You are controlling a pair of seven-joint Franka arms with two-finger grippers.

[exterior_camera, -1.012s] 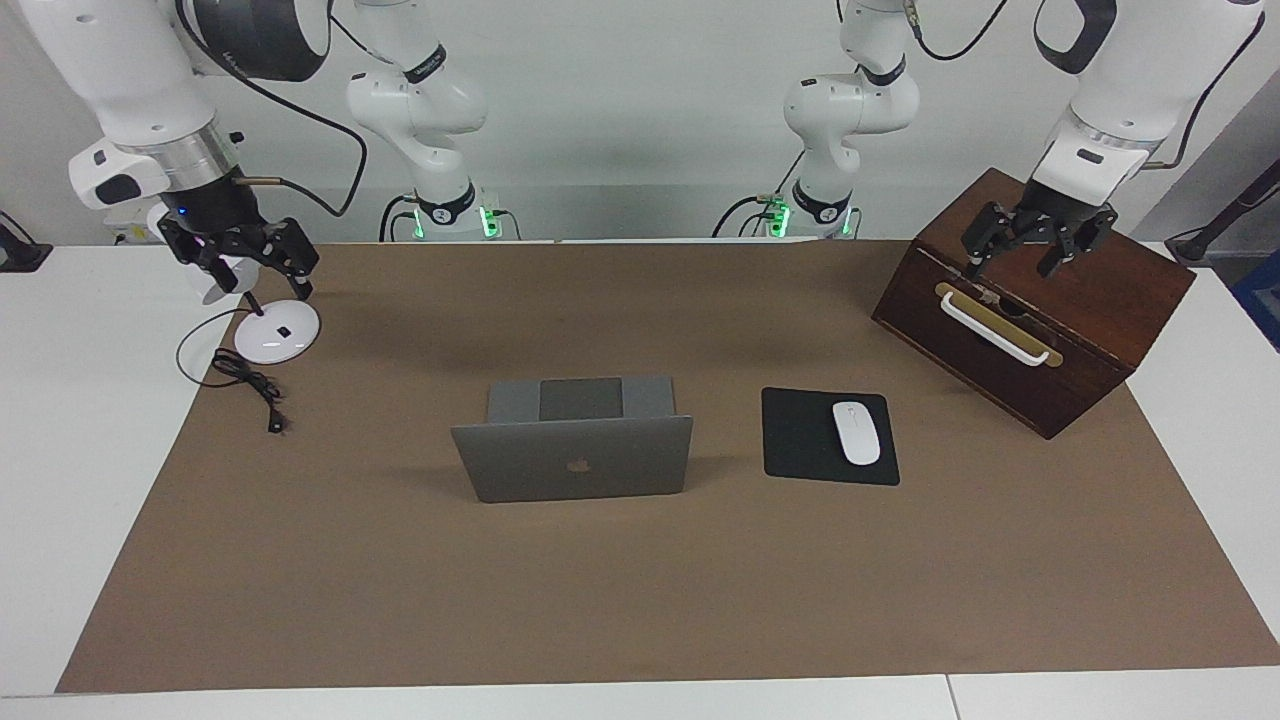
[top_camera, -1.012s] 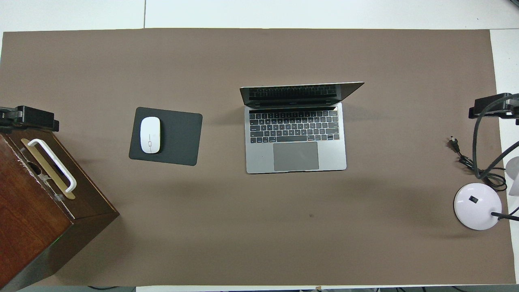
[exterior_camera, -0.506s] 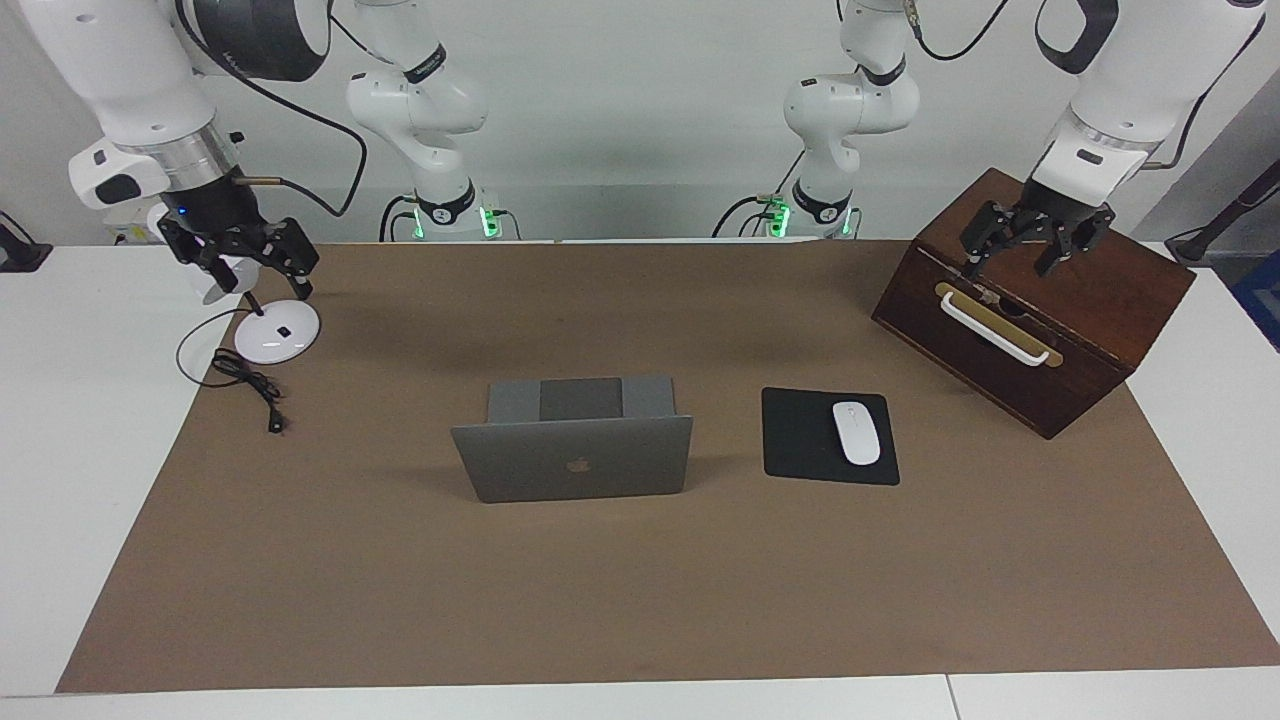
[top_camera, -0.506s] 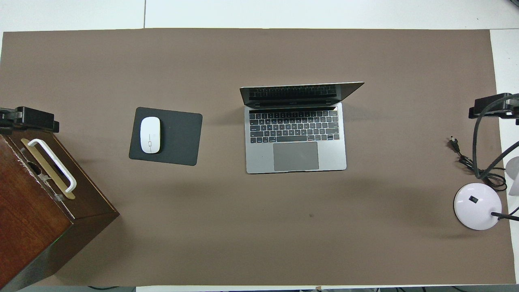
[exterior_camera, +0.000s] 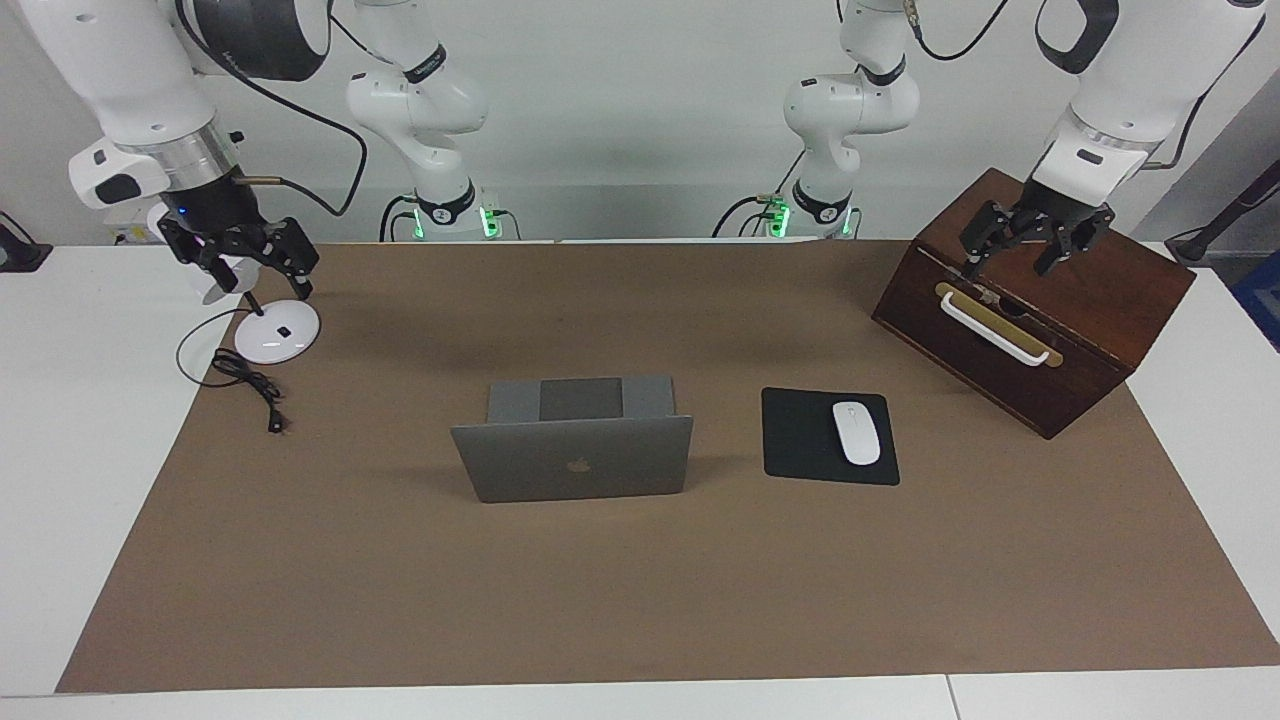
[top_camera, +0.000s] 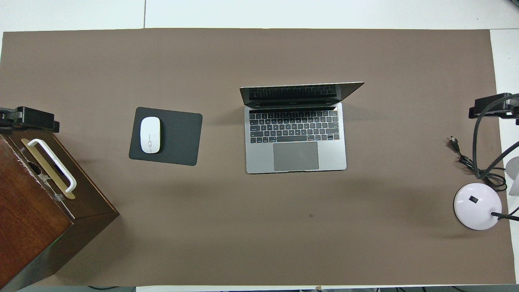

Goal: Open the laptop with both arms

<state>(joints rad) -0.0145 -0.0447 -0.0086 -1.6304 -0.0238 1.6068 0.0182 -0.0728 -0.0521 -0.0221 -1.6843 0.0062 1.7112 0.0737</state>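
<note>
Brown mat (exterior_camera: pixel 640 600) on the white table (exterior_camera: pixel 70 450) carries laptop (exterior_camera: pixel 575 458), mouse pad (exterior_camera: pixel 805 440), box (exterior_camera: pixel 1040 320), lamp (exterior_camera: pixel 277 331).

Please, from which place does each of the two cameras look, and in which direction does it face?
Facing view: high across the table, looking toward the robots; both arms show in part, left gripper over the wooden box, right gripper over the lamp.
Overhead view: above the robots' end, looking steeply down; only the gripper tips show at the side edges.
Shared: open laptop, mouse on its pad.
</note>
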